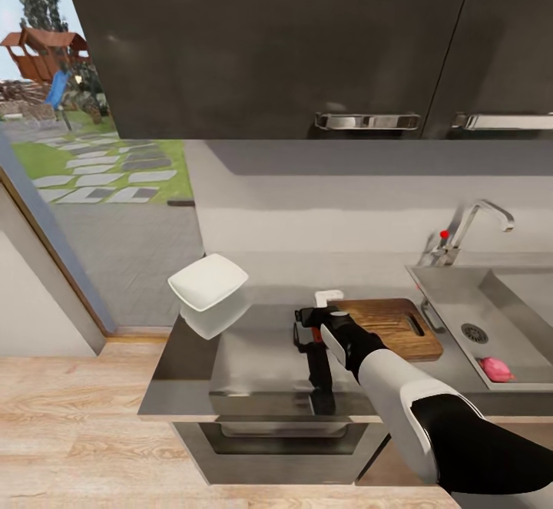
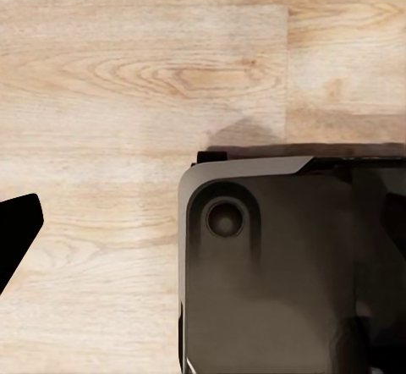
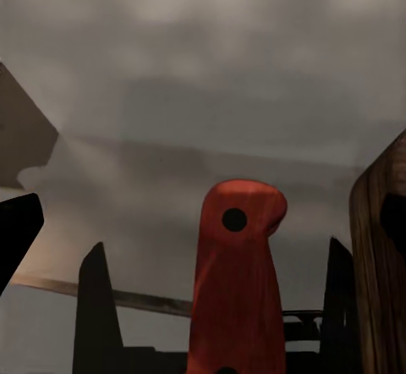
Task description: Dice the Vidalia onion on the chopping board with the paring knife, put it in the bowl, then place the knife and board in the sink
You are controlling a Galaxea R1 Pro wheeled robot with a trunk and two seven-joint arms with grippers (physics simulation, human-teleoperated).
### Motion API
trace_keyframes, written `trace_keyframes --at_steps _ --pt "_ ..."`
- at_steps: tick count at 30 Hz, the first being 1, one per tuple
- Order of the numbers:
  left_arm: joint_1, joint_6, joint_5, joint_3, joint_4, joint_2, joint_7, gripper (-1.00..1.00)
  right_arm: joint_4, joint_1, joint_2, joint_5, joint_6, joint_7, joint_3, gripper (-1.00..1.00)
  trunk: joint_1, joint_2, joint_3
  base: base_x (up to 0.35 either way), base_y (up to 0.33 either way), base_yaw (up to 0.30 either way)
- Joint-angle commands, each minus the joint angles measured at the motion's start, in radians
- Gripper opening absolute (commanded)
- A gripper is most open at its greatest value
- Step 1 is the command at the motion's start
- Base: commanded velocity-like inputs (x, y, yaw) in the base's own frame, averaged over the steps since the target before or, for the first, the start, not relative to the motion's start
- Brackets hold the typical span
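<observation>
My right gripper [image 1: 309, 332] points down at the countertop [image 1: 253, 355], just left of the chopping board [image 1: 393, 326]. In the right wrist view the gripper [image 3: 216, 255] stands open with the paring knife's red handle [image 3: 237, 289] between its fingers [image 3: 97, 306], a gap on each side. The board's edge [image 3: 381, 255] lies close beside them. The white bowl [image 1: 209, 282] sits at the counter's far left corner. A pink rounded thing, the onion [image 1: 497, 369], lies in the sink [image 1: 461, 286]. The left wrist view holds both black tips [image 2: 17, 230] of the left gripper.
The chrome tap [image 1: 480, 221] with its red-tipped lever [image 1: 444, 234] rises behind the sink. Dark wall cabinets [image 1: 307, 41] hang above the counter. A glass door to the garden [image 1: 84, 163] is at left. The left wrist camera looks down on wooden floor [image 2: 127, 78] and my dark base [image 2: 271, 272].
</observation>
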Motion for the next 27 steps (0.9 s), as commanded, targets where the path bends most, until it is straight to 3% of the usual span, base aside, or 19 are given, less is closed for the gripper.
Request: trace_keyframes --at_steps 1,7,13,27 --pt "0.000 -0.003 0.000 0.000 0.000 0.000 0.000 1.00 0.027 0.000 0.000 -0.009 0.006 -0.005 0.003 1.00 0.001 -0.001 -0.003 0.000 0.002 0.000" --pt "0.000 -0.003 0.000 0.000 0.000 0.000 0.000 1.00 0.027 0.000 0.000 -0.022 0.006 0.031 0.003 1.00 0.001 -0.001 -0.006 0.000 0.000 0.000" --pt "0.000 -0.003 0.000 0.000 0.000 0.000 0.000 1.00 0.027 0.000 0.000 -0.098 0.006 0.108 0.003 1.00 0.001 -0.001 -0.006 0.000 0.000 0.000" --pt "0.000 -0.002 0.000 0.000 0.000 0.000 0.000 1.00 0.027 0.000 0.000 -0.113 0.005 0.123 0.003 1.00 0.001 -0.001 -0.006 0.000 0.000 0.000"
